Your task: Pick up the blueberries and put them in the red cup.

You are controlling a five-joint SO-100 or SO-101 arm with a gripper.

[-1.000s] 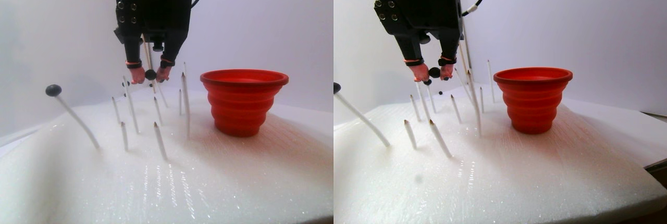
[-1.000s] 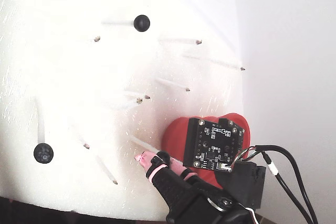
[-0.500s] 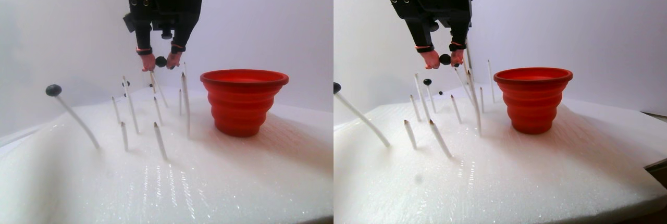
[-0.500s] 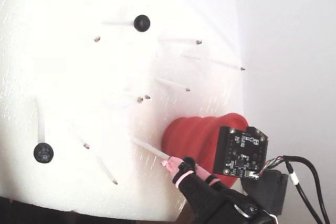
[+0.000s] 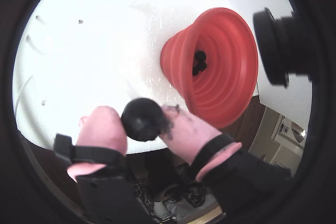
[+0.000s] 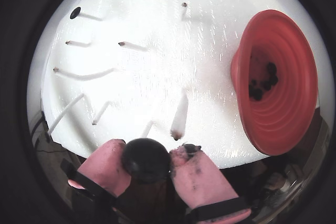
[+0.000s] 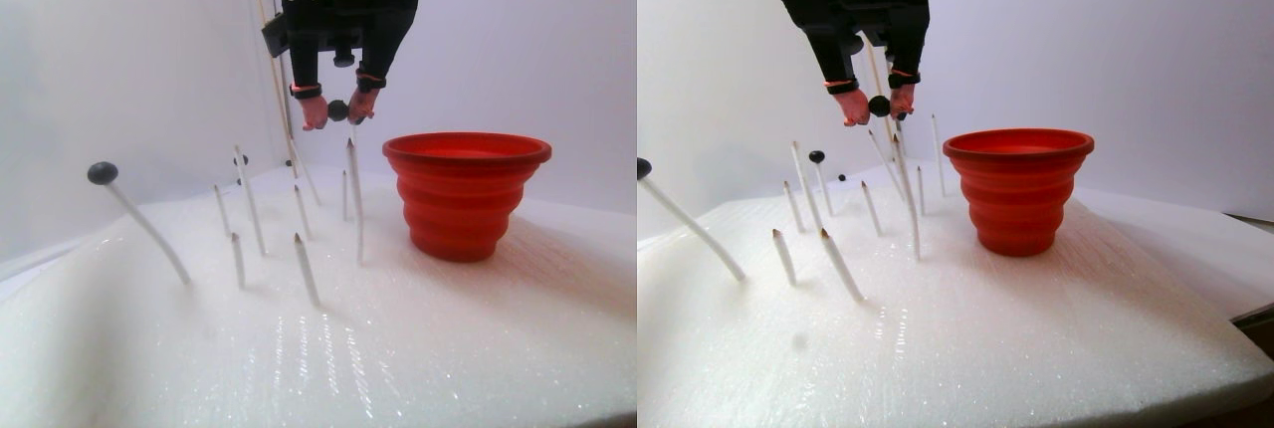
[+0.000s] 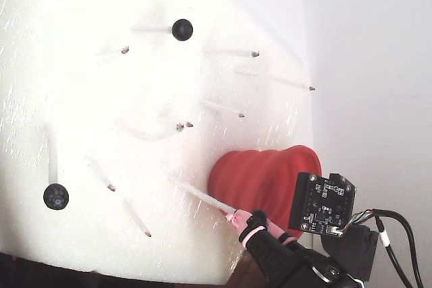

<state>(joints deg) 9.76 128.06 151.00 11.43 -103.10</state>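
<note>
Several blueberries (image 6: pixel 262 82) already lie in the red cup (image 6: pixel 294 129), my gripper (image 6: pixel 147 161) pinches another above the foam slab (image 7: pixel 398 348), and two wait on sticks (image 8: pixel 223 52) near its edges.

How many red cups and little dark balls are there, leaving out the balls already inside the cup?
Red cup: 1
Ball held in the gripper: 1
Balls on sticks: 2
Total: 4
</note>
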